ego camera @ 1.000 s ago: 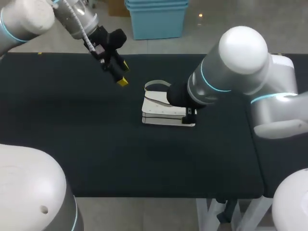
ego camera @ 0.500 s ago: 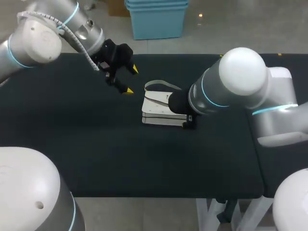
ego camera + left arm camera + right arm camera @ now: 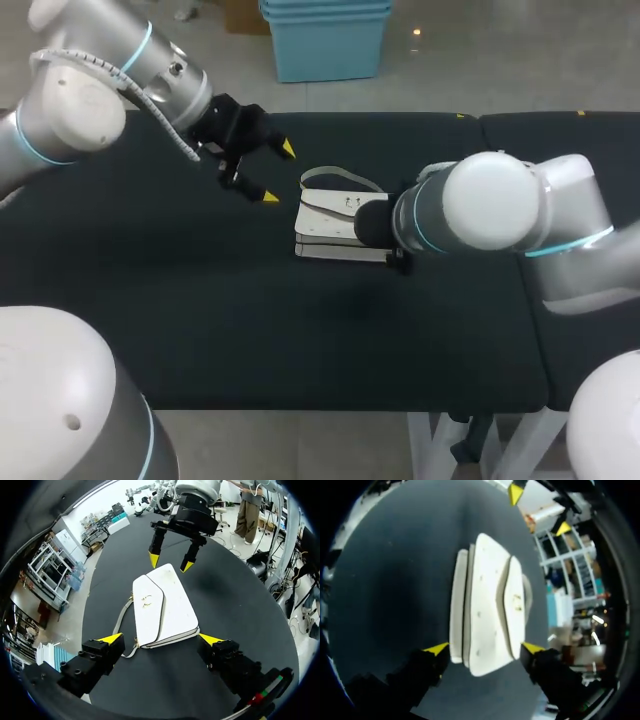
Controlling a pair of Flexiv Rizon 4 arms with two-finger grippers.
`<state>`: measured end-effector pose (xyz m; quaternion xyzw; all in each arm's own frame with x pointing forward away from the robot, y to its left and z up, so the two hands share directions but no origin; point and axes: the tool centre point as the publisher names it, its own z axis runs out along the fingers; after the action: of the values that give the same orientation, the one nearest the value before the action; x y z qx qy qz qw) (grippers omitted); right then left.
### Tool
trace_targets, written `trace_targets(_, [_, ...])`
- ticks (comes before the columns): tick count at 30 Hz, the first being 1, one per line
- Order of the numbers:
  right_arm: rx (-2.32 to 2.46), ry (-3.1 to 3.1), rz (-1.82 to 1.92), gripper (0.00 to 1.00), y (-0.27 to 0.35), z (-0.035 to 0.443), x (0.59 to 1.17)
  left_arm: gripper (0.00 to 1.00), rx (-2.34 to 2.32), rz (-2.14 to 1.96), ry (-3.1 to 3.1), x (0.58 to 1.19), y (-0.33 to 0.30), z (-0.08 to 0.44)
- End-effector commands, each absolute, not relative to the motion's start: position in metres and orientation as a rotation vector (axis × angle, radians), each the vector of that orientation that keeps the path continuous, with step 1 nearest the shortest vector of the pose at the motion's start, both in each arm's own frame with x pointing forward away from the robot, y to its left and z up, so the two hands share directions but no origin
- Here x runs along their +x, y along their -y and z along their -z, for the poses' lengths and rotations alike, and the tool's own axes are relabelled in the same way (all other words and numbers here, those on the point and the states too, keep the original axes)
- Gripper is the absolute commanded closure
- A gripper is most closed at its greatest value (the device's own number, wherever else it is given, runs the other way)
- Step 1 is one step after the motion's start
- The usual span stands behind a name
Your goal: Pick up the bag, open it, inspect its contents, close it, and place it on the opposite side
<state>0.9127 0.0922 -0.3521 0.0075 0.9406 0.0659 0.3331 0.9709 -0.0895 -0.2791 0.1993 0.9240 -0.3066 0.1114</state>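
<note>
White bag (image 3: 335, 235) lies flat on the dark worktop (image 3: 200, 310), approx centre, a bit toward 1 o'clock from mid. Flap side up, flap down. Strap (image 3: 340, 179) loops off the bag's 12 o'clock edge and lies on the worktop. L arm (image 3: 90, 90) comes in from 10 o'clock. L fingers (image 3: 270, 197) spread wide at the bag's 10 o'clock, near it but apart, nothing between them. L wrist cam: bag sits ahead of those fingers, strap trailing off one side. R arm (image 3: 490, 200) comes in from 3 o'clock; its bulk covers the bag's 3 o'clock end in the head view, so its fingers are hidden there. L wrist cam shows the R fingers (image 3: 154, 559) spread, tips pointing down at the bag's far end; contact w/ bag can't tell. R wrist cam: bag's near end sits between the spread fingers, tips just beside its two long edges, not pinching it
</note>
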Motion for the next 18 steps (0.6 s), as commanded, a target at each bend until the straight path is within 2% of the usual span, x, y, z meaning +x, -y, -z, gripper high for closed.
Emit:
trace_targets(1, [0.02,-2.416,-0.165,0.44,-0.095,0.36,0.918,0.0,0.616,0.923,-2.697,0.974,0.092,0.286])
trace_targets(3, [0.017,-2.414,-0.163,0.53,-0.094,0.361,0.92,0.0,0.649,0.922,-2.689,0.974,0.094,0.288])
trace_targets(10, [0.006,-2.408,-0.139,0.69,-0.092,0.366,0.927,0.0,0.749,0.914,-2.639,0.972,0.104,0.294])
trace_targets(18, [0.001,-2.409,-0.139,0.71,-0.091,0.371,0.93,0.0,0.801,0.919,-2.599,0.975,0.116,0.302])
